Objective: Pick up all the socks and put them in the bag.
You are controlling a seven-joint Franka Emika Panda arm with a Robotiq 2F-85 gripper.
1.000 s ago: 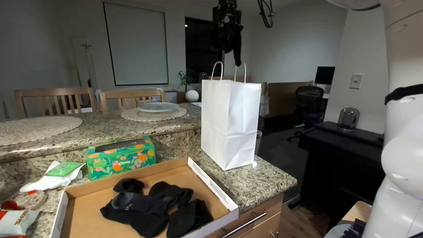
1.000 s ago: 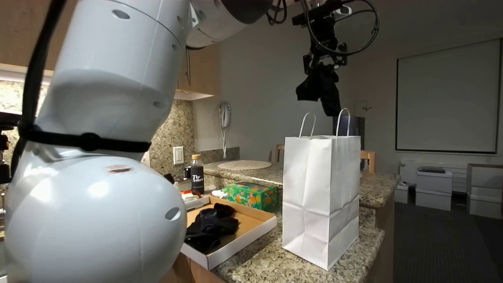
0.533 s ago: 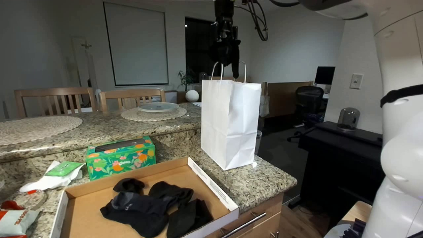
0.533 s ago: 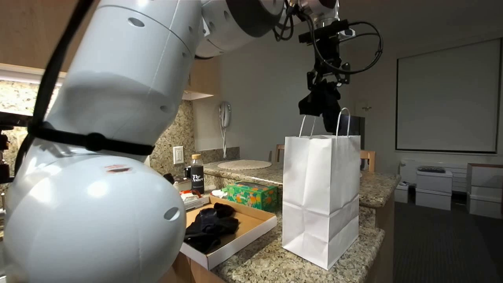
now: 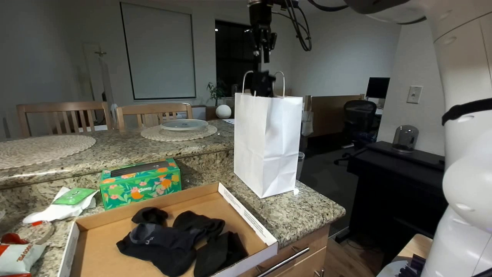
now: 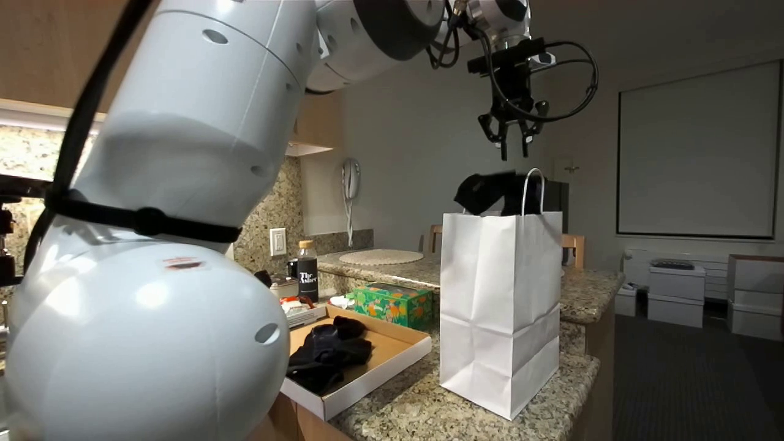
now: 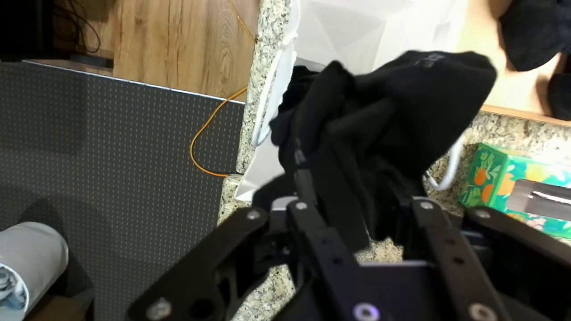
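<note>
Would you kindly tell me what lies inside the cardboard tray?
Several black socks lie in the cardboard tray, some overlapping; anything beneath them is covered and cannot be seen.

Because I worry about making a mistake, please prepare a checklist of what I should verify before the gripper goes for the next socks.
1. Gripper open: ok, its jaws stand apart.
2. Black sock bundle clear of the gripper: ok, a gap shows between them in an exterior view.
3. Bundle fully inside the bag: not ok, it shows above the top edge.
4. Bag upright: ok, it stands on the counter in both exterior views.
5. Room left in the bag: cannot tell, in the wrist view the bundle hides much of the interior.
6. Next socks available: ok, several lie in the cardboard tray.
</note>
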